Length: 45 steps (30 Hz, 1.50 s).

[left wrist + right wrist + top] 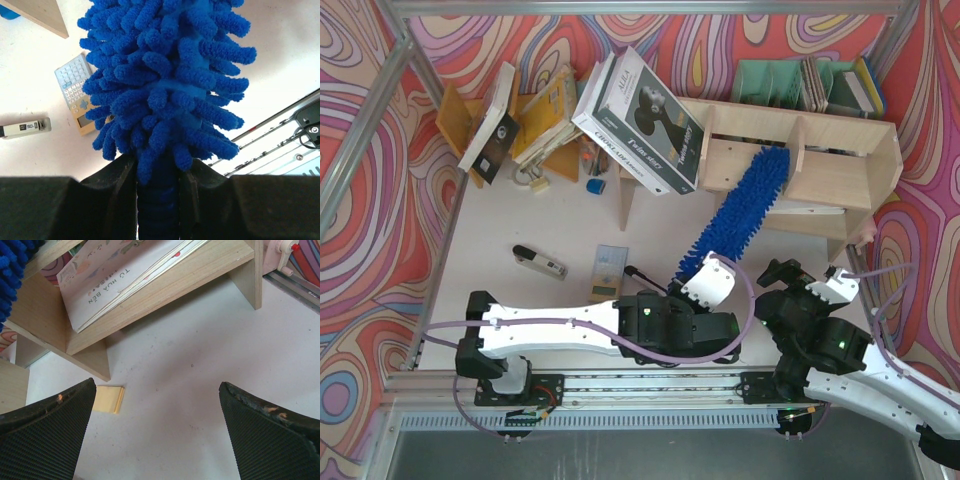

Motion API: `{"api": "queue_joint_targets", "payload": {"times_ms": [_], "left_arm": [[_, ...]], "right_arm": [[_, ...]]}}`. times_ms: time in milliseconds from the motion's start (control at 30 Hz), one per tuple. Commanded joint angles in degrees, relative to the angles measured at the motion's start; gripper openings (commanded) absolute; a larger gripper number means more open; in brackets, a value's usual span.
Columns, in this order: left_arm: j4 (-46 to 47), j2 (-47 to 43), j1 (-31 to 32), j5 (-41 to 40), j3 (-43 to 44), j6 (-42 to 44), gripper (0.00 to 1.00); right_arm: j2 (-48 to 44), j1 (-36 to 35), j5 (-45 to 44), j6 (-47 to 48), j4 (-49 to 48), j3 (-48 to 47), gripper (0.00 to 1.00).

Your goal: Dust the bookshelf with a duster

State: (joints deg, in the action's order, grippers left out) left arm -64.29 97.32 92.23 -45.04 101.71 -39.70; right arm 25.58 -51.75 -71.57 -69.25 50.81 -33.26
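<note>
Left gripper (157, 186): jaws clamped tight on the handle of the duster (740, 215), just below its fluffy head.
Right gripper (155, 432): jaws spread wide, holding nothing, poised over the bare bench (490, 230) near the right end of the bookshelf (840, 150).
Duster: slants up from the left gripper, its tip inside the middle compartment, between 2 upright dividers.
Bookshelf: stands at the back right of the bench.
Progress: dusting appears under way in 1 compartment. The outer compartments and top board probably remain to be wiped.
</note>
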Motion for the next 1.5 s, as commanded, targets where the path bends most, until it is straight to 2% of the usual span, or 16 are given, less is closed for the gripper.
{"api": "queue_joint_targets", "payload": {"times_ms": [0,167,367,567,833,967,1267,1467], "left_arm": [[4.77,-3.53,1.22,-3.61,0.94,3.38,0.0],[6.74,-5.71,1.65,-6.71,-0.07,4.29,0.0],[4.48,-5.19,1.42,-10.48,0.06,3.41,0.0],[3.31,-3.39,0.88,-6.83,-1.04,1.9,0.0],[3.82,-2.89,-1.1,0.51,-7.68,-1.96,0.0],[3.28,-2.36,-1.02,1.49,-7.12,-2.11,0.0],[5.3,-4.38,2.45,-4.45,-1.6,3.03,0.0],[5.81,-5.11,2.81,-5.92,-3.28,2.35,0.0]], "right_arm": [[-0.18,-0.24,-1.88,-0.44,-0.18,0.39,0.99],[-0.28,-0.28,-1.8,-0.44,-0.18,0.41,0.99],[-0.2,-0.24,-1.76,-0.44,-0.18,0.43,0.99],[-0.23,-0.28,-1.79,-0.44,-0.18,0.38,0.99],[-0.36,-0.27,-1.75,-0.44,-0.16,0.44,0.99],[-0.28,-0.22,-1.78,-0.44,-0.18,0.38,0.99],[-0.36,-0.25,-1.82,-0.45,-0.16,0.39,0.99],[-0.44,-0.26,-1.79,-0.53,-0.09,0.4,0.99]]}}
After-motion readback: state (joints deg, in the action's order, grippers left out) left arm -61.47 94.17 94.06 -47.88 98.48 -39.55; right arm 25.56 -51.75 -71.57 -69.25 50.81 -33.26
